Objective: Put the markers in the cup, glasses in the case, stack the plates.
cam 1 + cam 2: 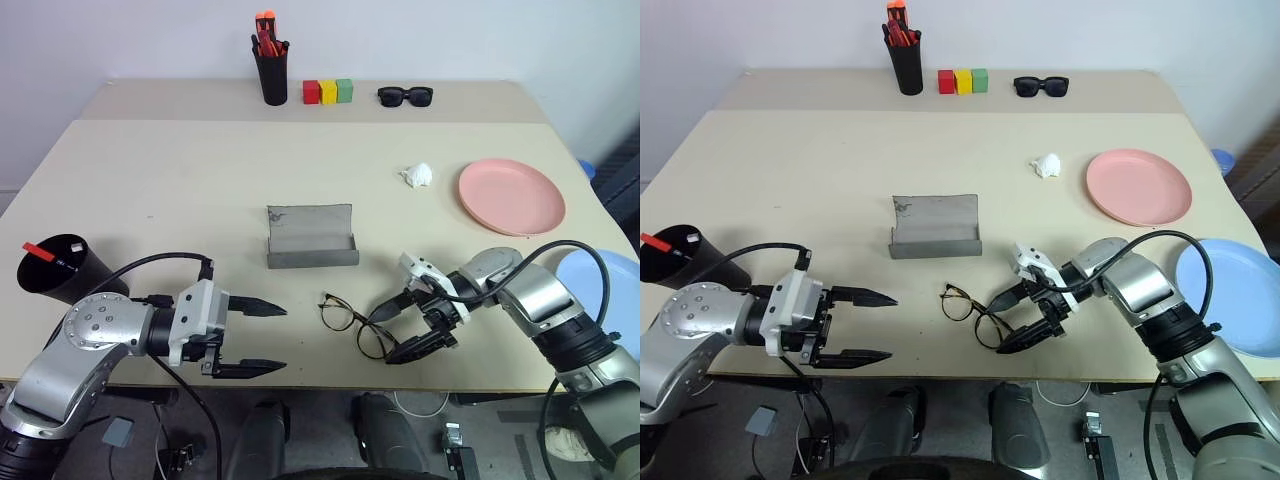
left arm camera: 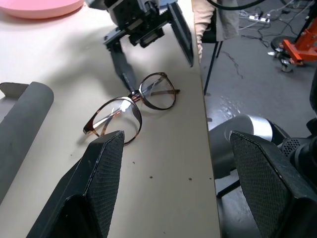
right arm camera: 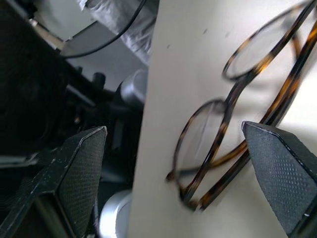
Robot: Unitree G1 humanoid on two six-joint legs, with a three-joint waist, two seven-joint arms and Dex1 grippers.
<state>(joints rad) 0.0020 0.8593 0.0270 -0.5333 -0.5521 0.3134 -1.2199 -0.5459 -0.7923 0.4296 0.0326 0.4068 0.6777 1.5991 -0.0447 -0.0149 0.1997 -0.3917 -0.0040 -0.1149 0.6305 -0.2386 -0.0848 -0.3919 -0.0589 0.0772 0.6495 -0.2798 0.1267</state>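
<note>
The thin dark-rimmed glasses (image 1: 345, 320) lie folded near the table's front edge, in front of the open grey case (image 1: 311, 237). My right gripper (image 1: 385, 337) is open at their right end, one finger on each side of the right lens (image 3: 203, 144). My left gripper (image 1: 278, 338) hovers open and empty to the left of the glasses (image 2: 157, 91), pointing at them. The black cup (image 1: 65, 268) stands at the front left with a red-capped marker (image 1: 38, 250) sticking out of it. The pink plate (image 1: 511, 196) sits at the right, and the blue plate (image 1: 600, 280) is nearer me at the table's right edge.
Along the back stand a black pen holder (image 1: 273, 75) with red-orange pens, three coloured blocks (image 1: 328, 92) and dark sunglasses (image 1: 405, 96). A crumpled white paper (image 1: 417, 176) lies left of the pink plate. The glasses lie close to the front edge of the table.
</note>
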